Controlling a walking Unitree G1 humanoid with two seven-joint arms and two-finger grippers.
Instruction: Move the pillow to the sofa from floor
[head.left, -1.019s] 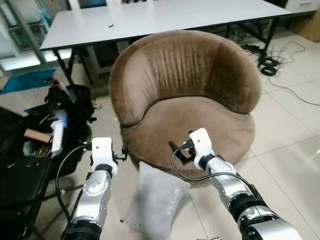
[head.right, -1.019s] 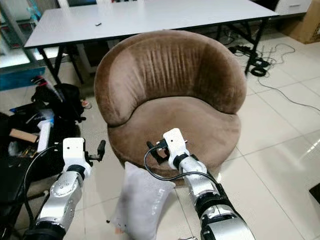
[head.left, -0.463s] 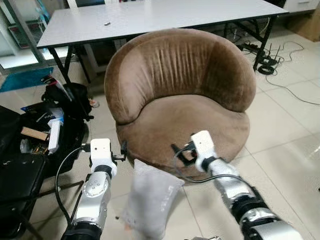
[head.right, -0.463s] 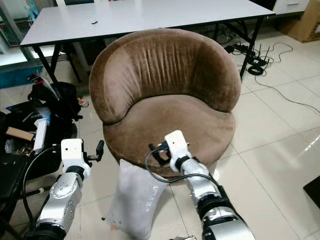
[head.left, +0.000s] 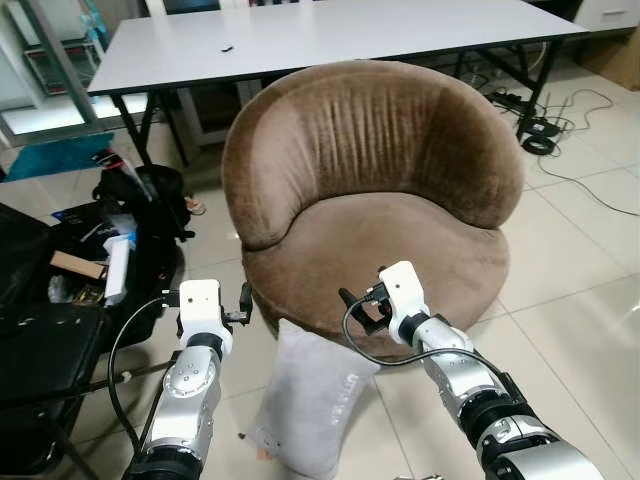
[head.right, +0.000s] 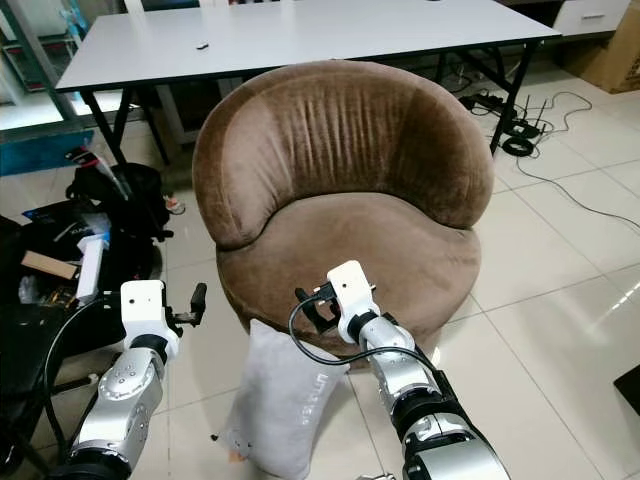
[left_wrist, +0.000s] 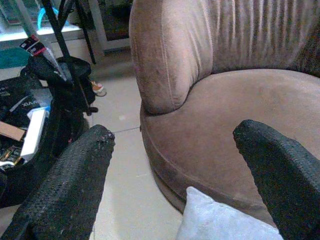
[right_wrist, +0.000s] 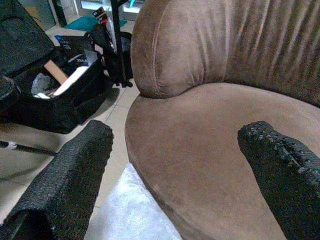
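Pillow (head.left: 312, 400) leans upright on the floor (head.left: 570, 290) against the sofa (head.left: 380, 240) front, at 6 o'clock of the seat. Left gripper (left_wrist: 175, 165) and right gripper (right_wrist: 175, 165) hover above it, fingers spread wide, holding nothing. Good practice: lower both, pinch opposite top corners together, then lift toward 12 o'clock.

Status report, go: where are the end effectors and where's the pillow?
Left end effector and right end effector open, empty, above pillow. Pillow on floor, leaning against sofa front. Nothing in the way.
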